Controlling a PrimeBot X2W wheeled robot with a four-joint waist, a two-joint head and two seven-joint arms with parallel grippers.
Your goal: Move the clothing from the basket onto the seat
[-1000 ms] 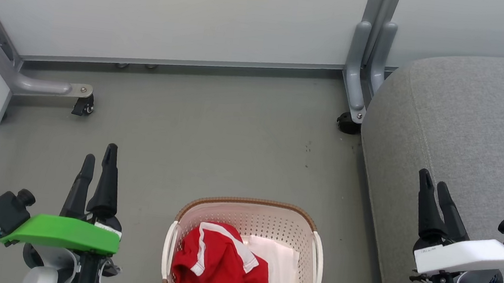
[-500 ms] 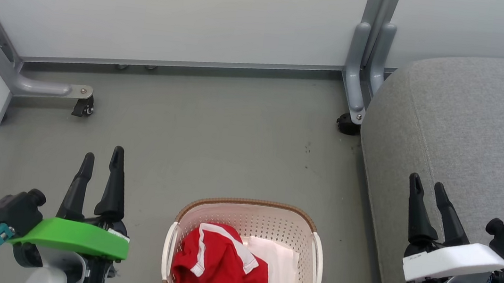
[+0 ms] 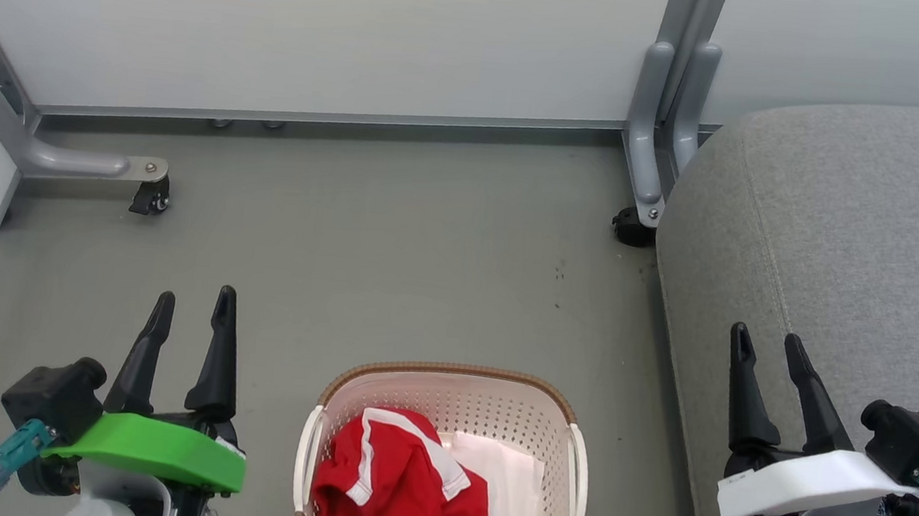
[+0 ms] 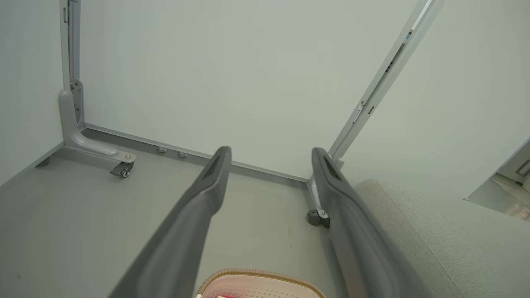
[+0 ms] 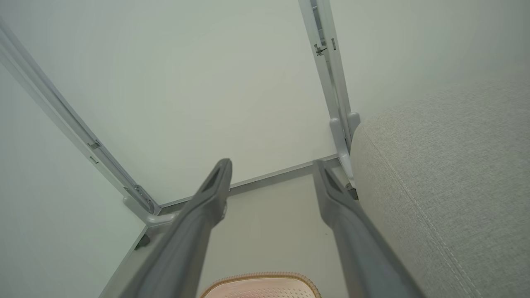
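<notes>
The cream perforated basket (image 3: 454,379) with a brown rim stands on the grey floor at the bottom centre of the head view. Red clothing (image 3: 389,492) with white stripes lies crumpled inside, beside a white panel. The grey seat (image 3: 860,234) fills the right side. My left gripper (image 3: 194,306) is open to the left of the basket, nothing between its fingers. My right gripper (image 3: 766,341) is open over the seat's front edge, right of the basket. The basket rim (image 4: 256,274) peeks in low in the left wrist view, and the rim (image 5: 261,277) shows in the right wrist view.
Pale partition walls stand at the back and left. A grey partition foot with a caster (image 3: 151,197) sticks out at the left, and another caster (image 3: 628,223) sits by the seat's far corner. Bare floor (image 3: 392,242) lies beyond the basket.
Both grippers have turned and stayed open. They have drawn lower in the view and inward toward the basket. The basket and clothing have not moved.
</notes>
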